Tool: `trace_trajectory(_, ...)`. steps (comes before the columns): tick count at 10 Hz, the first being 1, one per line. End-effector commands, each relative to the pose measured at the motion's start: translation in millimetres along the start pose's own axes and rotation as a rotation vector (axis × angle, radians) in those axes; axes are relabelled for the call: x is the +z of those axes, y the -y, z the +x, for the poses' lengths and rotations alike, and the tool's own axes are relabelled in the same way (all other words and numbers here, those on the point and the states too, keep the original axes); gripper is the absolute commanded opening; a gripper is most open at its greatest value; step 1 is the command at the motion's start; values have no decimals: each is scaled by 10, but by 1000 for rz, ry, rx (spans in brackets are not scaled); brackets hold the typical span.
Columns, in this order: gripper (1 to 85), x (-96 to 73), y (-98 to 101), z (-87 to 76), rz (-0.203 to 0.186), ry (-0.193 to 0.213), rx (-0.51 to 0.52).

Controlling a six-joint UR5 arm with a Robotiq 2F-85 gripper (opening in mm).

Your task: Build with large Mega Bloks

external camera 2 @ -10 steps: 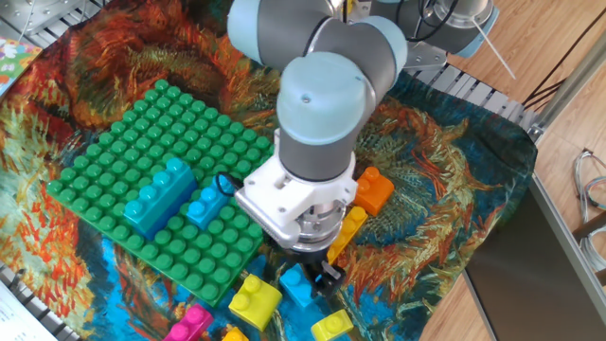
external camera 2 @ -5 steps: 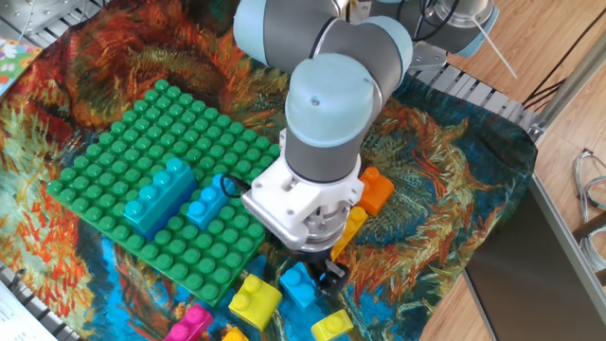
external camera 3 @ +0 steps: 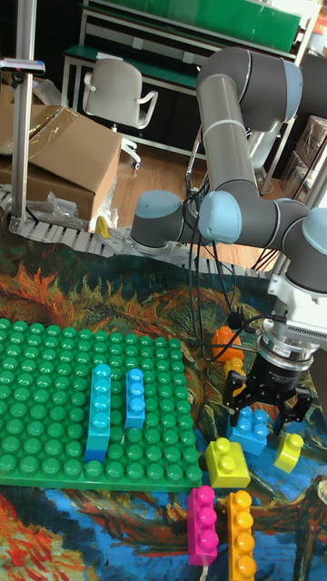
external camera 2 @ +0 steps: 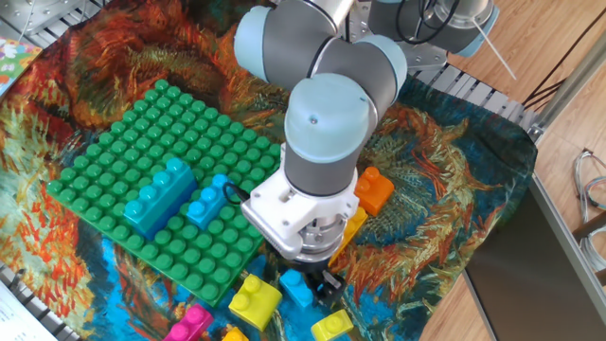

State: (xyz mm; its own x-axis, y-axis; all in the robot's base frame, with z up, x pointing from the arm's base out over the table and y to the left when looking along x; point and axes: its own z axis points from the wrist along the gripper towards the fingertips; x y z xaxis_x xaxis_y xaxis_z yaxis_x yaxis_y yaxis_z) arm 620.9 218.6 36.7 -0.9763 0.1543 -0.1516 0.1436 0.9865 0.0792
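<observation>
Green studded plate: large, flat on a patterned cloth that covers the counter.

Light blue long brick: pressed onto the plate, studs up. A second, shorter light blue brick stands just beside it on the plate, parallel to it.

Blue square brick: on the cloth off the plate's near corner, directly under the hand. The dark fingers reach down on either side of it, spread wider than the brick; whether they touch it cannot be told. In the fixed view most of this brick shows, and so does most of the hand.

Yellow square brick: on the cloth just beside the blue one, close to the plate's edge.

Yellow small brick: on the cloth at the other side of the blue brick, tilted.

Yellow long brick: lies behind the hand, partly hidden by the wrist.

Orange brick: on the cloth beyond the yellow long one, near it.

Pink long brick and orange long brick: side by side on the cloth at the near edge, touching or nearly so.

Cardboard box and office chair: in the background, well apart from the counter.
</observation>
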Motion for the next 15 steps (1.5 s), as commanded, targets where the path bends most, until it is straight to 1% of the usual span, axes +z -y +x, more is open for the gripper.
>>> trace_trajectory(1, 710, 64, 43, 25, -8, 12, 29)
trace_trajectory(3, 710, 70, 105, 67, -1, 17, 20)
trace_trajectory(4, 663, 66, 98, 72, -1, 15, 25)
trace_trajectory(5, 513, 72, 80, 76, 0, 9, 34)
trace_trajectory(6, 483, 67, 34, 71, -5, 10, 35)
trace_trajectory(7, 330, 16, -20, 60, 0, 11, 48)
trace_trajectory(8, 130, -89, -82, 117, 8, -17, 72)
trace_trajectory(9, 13, -156, -196, 143, -23, -34, 73)
trace_trajectory(10, 13, -163, -225, 114, -36, -20, 44)
trace_trajectory(11, 13, -171, -237, 118, -38, -20, 27)
trace_trajectory(12, 13, -216, -244, 144, -39, -25, 4)
trace_trajectory(13, 13, -252, -215, 163, -31, -22, -28)
trace_trajectory(15, 13, -274, -299, 165, -56, -7, -72)
